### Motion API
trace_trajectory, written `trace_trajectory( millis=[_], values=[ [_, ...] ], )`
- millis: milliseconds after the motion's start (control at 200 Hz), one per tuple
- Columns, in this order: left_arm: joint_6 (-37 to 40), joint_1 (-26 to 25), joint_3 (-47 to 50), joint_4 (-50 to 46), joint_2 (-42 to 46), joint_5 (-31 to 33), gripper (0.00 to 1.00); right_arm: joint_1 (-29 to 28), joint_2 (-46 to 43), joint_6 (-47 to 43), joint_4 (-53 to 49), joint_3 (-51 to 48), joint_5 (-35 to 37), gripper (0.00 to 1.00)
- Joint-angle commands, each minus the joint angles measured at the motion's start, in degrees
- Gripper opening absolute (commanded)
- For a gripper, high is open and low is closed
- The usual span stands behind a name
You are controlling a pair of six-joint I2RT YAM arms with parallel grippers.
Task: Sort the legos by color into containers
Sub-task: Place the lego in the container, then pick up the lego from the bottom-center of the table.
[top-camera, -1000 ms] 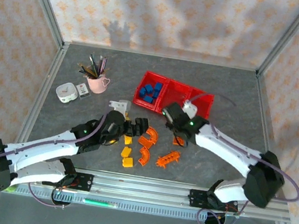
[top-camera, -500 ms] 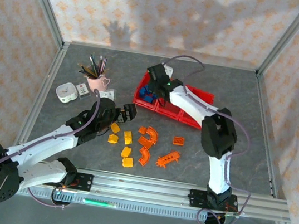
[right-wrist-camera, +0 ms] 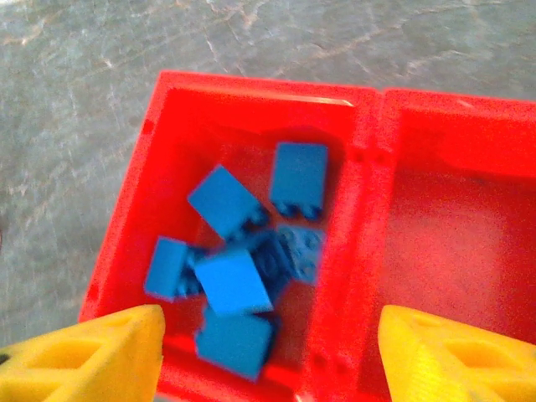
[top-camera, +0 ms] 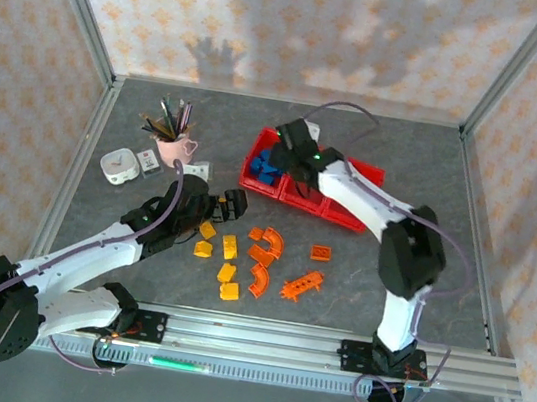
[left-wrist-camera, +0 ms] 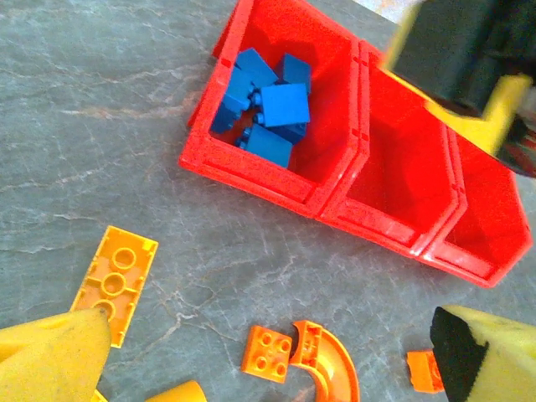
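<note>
The left gripper (top-camera: 231, 201), spread wide and empty, hangs nearest the loose yellow legos (top-camera: 229, 247) mid-worktop, while the right gripper (top-camera: 281, 152), likewise open and empty, hovers over the blue legos (right-wrist-camera: 230, 280) in the containers (left-wrist-camera: 385, 239) toward the far edge.

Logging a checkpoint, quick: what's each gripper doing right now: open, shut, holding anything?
Left gripper: open, holding nothing.
Right gripper: open, holding nothing, over the red plastic bin of blue bricks.
</note>
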State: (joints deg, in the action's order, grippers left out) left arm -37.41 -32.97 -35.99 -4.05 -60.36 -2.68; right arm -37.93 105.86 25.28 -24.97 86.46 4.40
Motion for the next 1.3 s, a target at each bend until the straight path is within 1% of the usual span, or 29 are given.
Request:
trace_trajectory(
  millis=[0, 65, 165, 250, 335, 445, 560, 681, 756, 896, 1041, 1126, 1291],
  values=[
    [0.3, -0.8, -1.7, -0.4, 1.1, -2.4, 0.99, -0.1, -9.4, 0.8, 0.0, -8.2, 0.3, 0.72],
    [-0.4, -2.2, -1.2, -0.4, 1.4, -2.4, 0.99, -0.1, -14.1, 1.6, -0.4, -14.1, 0.2, 0.73],
    [-1.6, -5.8, -0.8, -0.1, 1.5, -1.3, 0.99, -0.2, -20.2, 2.2, -0.7, -22.3, -1.3, 0.76],
    [-3.2, -9.0, -0.4, 0.5, 1.1, 0.1, 0.99, -0.5, -24.2, 3.1, -1.3, -28.5, -2.0, 0.79],
    [-5.1, -11.7, 0.2, 1.6, 0.8, 1.7, 0.99, -1.7, -26.9, 3.3, -1.9, -33.4, -1.0, 0.82],
    [-7.8, -13.6, 2.0, 4.4, 0.3, 2.0, 0.99, -2.9, -27.3, 3.2, -3.4, -37.2, 0.9, 0.87],
    [-9.9, -15.0, 3.0, 6.3, -0.4, 2.7, 0.99, -3.9, -26.3, 2.7, -2.4, -40.5, 0.2, 0.90],
    [-11.3, -16.2, 4.0, 8.5, -0.9, 2.9, 0.99, -4.0, -24.6, 2.9, -2.5, -42.0, 1.5, 0.90],
    [-11.7, -16.6, 4.0, 8.8, -1.7, 2.8, 0.99, -3.9, -23.2, 2.9, -2.0, -42.4, 1.5, 0.88],
    [-11.7, -17.0, 3.9, 8.6, -2.5, 3.1, 0.99, -4.0, -21.0, 1.9, -0.2, -42.5, -0.5, 0.81],
    [-11.5, -17.0, 3.7, 8.5, -2.5, 3.5, 0.99, -4.0, -18.6, 1.4, -0.3, -41.7, 0.6, 0.72],
    [-11.2, -17.0, 3.7, 8.3, -2.8, 3.5, 0.99, -4.0, -17.0, 1.1, -0.6, -41.3, 0.9, 0.64],
    [-11.0, -17.0, 3.5, 8.4, -3.4, 3.5, 0.99, -4.0, -16.9, 0.5, -0.4, -41.0, 1.0, 0.52]
  ],
)
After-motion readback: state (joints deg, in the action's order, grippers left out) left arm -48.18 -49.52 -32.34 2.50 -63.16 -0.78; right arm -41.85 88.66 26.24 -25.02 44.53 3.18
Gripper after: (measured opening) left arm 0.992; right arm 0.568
